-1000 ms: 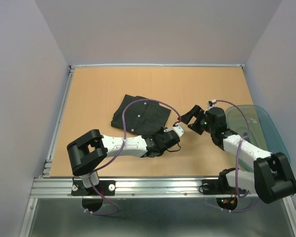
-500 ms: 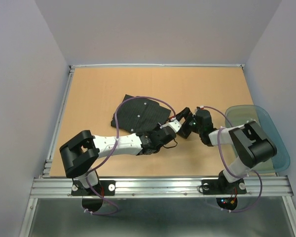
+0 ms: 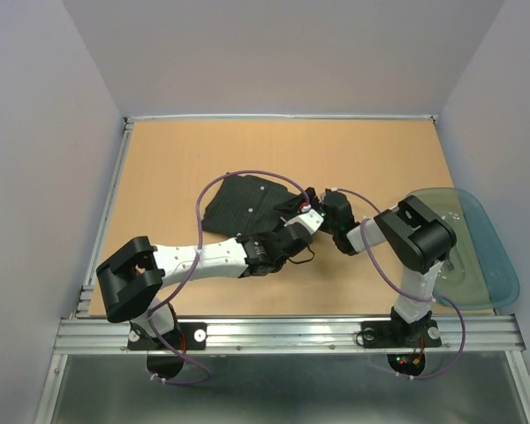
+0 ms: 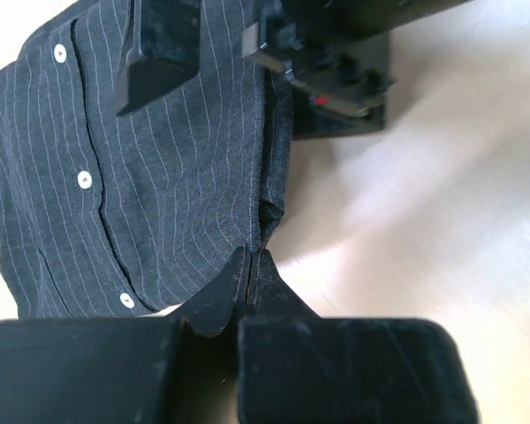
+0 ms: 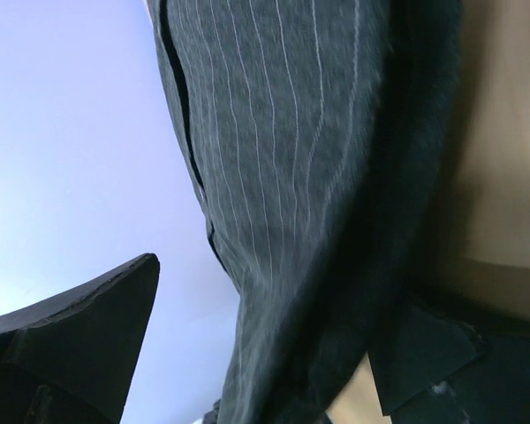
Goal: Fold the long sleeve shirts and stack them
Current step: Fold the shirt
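The shirt (image 3: pixel 246 205) lies partly folded near the middle of the tabletop (image 3: pixel 168 155). My left gripper (image 4: pixel 249 263) is pinched closed on the shirt edge that faces the tabletop's right side. The right gripper (image 5: pixel 274 327) stands wide open with that same edge between its fingers. I'd close the right only once the cloth sits deep inside, then keep both grips level and apart so the fold carries flat.

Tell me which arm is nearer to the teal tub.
Right. The right arm bends its elbow beside the teal tub; the left arm reaches only to the shirt, farther left.
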Controlling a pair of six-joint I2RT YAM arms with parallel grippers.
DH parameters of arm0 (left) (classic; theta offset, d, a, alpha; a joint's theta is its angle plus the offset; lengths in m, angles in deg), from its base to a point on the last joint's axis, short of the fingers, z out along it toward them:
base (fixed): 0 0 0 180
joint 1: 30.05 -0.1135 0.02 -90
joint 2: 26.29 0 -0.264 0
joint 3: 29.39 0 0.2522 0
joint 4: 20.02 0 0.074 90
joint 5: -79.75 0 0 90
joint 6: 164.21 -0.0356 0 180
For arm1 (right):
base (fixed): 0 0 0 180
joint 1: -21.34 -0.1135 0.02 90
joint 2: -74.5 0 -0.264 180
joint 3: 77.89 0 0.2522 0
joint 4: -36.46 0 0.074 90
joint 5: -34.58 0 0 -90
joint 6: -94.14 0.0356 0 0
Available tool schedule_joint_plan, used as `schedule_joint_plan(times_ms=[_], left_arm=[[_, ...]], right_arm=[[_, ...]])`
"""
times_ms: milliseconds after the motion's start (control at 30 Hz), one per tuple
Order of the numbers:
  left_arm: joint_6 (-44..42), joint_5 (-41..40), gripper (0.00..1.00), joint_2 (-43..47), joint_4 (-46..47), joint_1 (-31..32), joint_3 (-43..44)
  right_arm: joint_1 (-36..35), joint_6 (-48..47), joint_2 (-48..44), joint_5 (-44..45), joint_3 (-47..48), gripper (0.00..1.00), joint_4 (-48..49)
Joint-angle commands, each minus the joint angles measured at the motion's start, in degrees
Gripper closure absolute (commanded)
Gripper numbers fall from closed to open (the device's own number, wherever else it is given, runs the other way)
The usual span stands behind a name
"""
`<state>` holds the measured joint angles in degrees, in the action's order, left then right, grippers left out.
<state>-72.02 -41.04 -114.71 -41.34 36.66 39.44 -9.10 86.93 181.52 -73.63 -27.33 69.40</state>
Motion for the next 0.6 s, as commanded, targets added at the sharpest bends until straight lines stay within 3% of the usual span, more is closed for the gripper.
schedule_joint_plan(times_ms=[0, 200, 300, 333, 400, 433, 500, 533, 567], left_arm=[[2.19, 1.86, 1.00, 3.69, 1.22, 0.08, 0.92], [2.90, 3.01, 1.00, 3.61, 1.40, 0.17, 0.22], [3.87, 4.24, 1.00, 3.52, 1.49, 0.08, -0.40], [4.04, 4.50, 1.00, 3.52, 1.75, 0.08, -0.49], [4.92, 4.68, 1.00, 3.43, 1.92, 0.17, -0.58], [5.36, 4.42, 0.99, 3.43, 2.01, 0.08, -0.66], [6.67, 3.28, 0.94, 3.87, 1.93, 0.08, -0.49], [6.85, 3.28, 0.89, 4.13, 2.01, -0.10, -0.23], [7.20, 3.54, 0.83, 4.40, 1.75, -0.36, 0.12]], right_arm=[[-1.12, 2.38, 3.80, 2.92, 2.22, 0.06, 0.94], [-0.94, 1.77, 5.04, 3.80, 2.23, 0.21, 2.52], [-1.03, 0.72, 4.52, 3.98, 1.53, 0.38, 3.22], [-1.03, 0.28, 4.16, 4.15, 1.26, 0.49, 3.40], [-1.03, -1.39, 3.20, 4.85, 0.56, 0.59, 3.49], [-1.03, -1.92, 2.58, 5.03, 0.30, 0.70, 3.49], [-0.94, -3.50, 0.91, 5.47, -0.06, 0.85, 3.40], [-0.85, -4.11, 0.39, 5.47, -0.14, 0.99, 3.40], [-0.77, -5.43, -0.93, 5.39, -0.15, 0.99, 3.31]])
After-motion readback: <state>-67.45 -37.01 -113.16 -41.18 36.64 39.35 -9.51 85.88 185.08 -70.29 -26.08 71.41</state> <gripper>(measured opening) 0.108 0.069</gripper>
